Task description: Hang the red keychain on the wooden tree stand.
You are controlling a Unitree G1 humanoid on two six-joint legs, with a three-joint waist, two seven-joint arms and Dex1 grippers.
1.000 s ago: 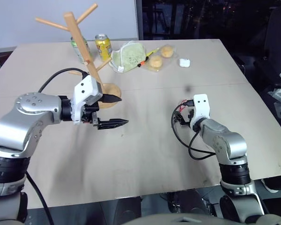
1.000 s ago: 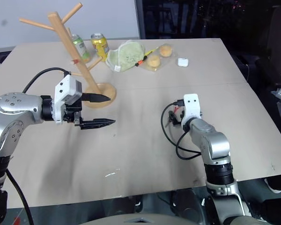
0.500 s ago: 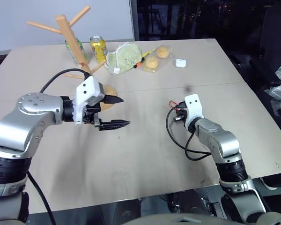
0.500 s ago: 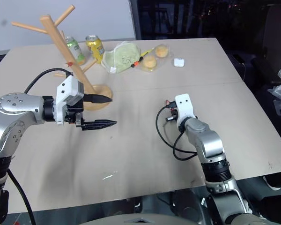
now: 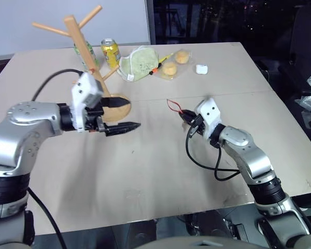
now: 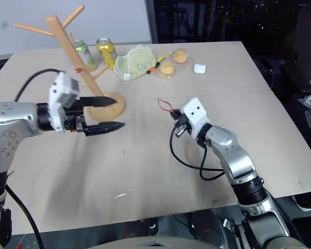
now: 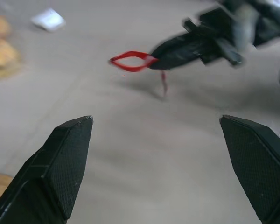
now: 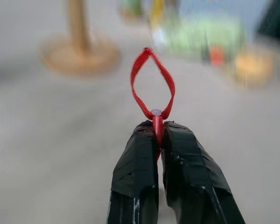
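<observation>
Since a second ago the right gripper (image 5: 185, 116) has lifted off the table (image 5: 160, 171), clamped on the red keychain (image 5: 172, 106), whose loop pokes toward the wooden tree stand (image 5: 85, 49). The left gripper (image 5: 122, 114) hangs spread wide over the stand's base, partly hiding it.

Left wrist view: the keychain's loop (image 7: 129, 61) sticks out of blurred fingers.

Right wrist view: fingers (image 8: 135, 179) pinch the cord; the key is hidden, the stand beyond blurred.

The table (image 5: 160, 171) is viewed from above by both head cameras, facing forward and down. The keychain (image 8: 152, 84) is seen close by the right wrist camera, along its own fingers.
</observation>
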